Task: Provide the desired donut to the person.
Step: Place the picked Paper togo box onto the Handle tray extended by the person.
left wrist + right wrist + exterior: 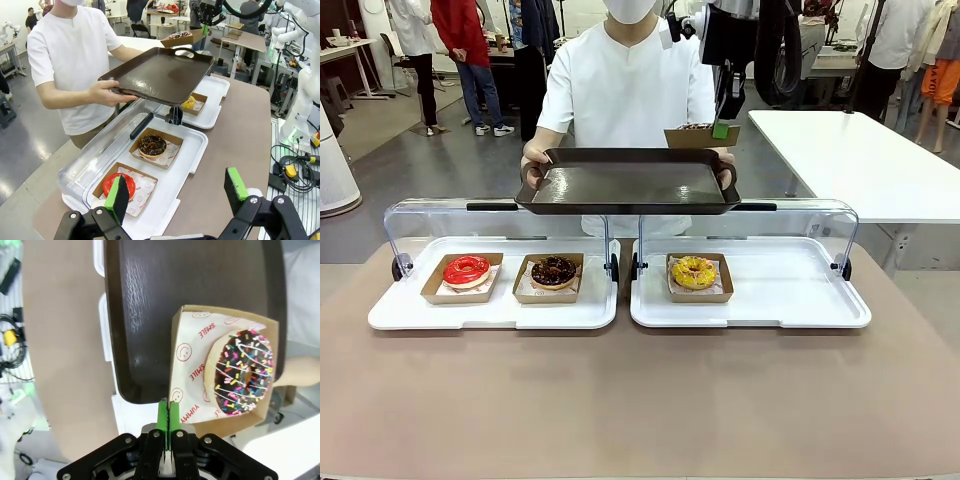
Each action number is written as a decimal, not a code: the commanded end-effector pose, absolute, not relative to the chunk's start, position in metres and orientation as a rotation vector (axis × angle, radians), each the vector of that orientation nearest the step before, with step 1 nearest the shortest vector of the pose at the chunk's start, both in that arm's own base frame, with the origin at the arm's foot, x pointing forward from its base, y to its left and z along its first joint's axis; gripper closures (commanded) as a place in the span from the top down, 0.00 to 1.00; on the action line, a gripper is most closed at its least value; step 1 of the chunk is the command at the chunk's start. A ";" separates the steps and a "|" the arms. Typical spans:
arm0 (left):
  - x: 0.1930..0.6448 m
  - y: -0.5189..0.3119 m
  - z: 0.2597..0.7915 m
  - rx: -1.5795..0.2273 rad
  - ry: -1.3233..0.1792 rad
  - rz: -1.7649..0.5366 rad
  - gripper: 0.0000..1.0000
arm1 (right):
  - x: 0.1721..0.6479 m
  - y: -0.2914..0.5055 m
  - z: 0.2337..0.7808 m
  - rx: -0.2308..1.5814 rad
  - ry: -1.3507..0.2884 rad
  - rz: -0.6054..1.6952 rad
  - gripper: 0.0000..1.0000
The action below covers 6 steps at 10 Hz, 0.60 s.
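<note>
Right wrist view: right gripper (169, 406) clamps the box (192, 340) edge, sprinkled donut (245, 372) inside, over dark tray (150, 315)

A broad, matt taupe-brown tabletop (640, 400) carries two white rectangular plastic trays set side by side towards its far edge, the left tray (410, 308) just beside the right tray (790, 300), each with a clear curved plastic lid (430, 215) standing open along its far side

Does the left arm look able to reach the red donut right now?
Probably yes. The clear cover is swung back, the red donut lies uncovered in its box, and the left gripper hangs open.
</note>
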State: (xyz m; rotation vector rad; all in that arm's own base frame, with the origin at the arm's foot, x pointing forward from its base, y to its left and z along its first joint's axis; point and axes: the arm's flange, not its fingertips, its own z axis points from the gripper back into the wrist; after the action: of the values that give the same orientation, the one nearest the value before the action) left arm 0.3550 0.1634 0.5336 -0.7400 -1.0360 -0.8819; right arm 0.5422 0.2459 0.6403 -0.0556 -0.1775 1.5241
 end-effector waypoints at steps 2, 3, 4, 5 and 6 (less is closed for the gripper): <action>0.355 0.164 0.535 -0.746 -1.053 -0.884 1.00 | 0.555 0.242 0.630 0.050 -0.209 1.577 0.01; 0.355 0.164 0.535 -0.746 -1.053 -0.884 1.00 | 0.555 0.243 0.627 0.063 -0.219 1.594 0.01; 0.355 0.164 0.535 -0.746 -1.053 -0.884 1.00 | 0.554 0.245 0.627 0.071 -0.232 1.626 0.01; 0.355 0.164 0.535 -0.746 -1.053 -0.884 1.00 | 0.554 0.245 0.626 0.071 -0.229 1.626 0.01; 0.355 0.164 0.535 -0.746 -1.053 -0.884 1.00 | 0.556 0.242 0.622 0.077 -0.225 1.616 0.01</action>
State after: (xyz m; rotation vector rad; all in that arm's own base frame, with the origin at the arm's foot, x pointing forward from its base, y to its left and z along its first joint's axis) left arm 0.3550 0.1634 0.5336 -0.7401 -1.0359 -0.8818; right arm 0.5523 0.2468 0.6242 0.0569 -0.2018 1.6061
